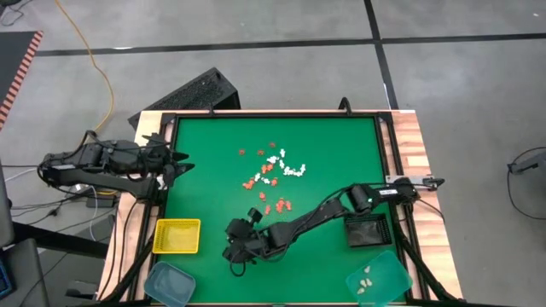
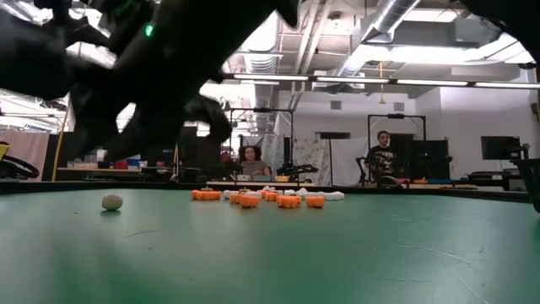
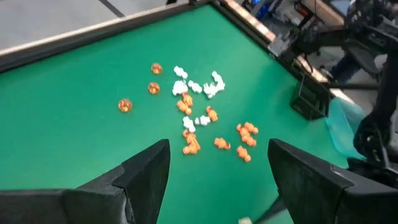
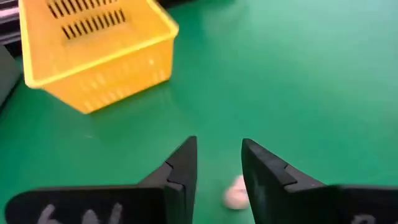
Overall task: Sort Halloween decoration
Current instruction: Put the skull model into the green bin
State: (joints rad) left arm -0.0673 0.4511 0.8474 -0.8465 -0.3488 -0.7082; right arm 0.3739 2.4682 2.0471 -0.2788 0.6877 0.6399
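Tiny orange-red and white Halloween decorations lie scattered on the green mat near its middle, and show too in the left wrist view. One cream trinket lies alone on the mat near the table's front left, also seen from table height. My right gripper hovers open just above it, fingers slanting down, a little way from the yellow tray. In the high view this gripper is right of the yellow tray. My left gripper waits open at the table's left edge.
A black tray stands at the right. A teal tray at the front right holds a few cream pieces. Another teal tray sits at the front left. People sit in the room beyond the table.
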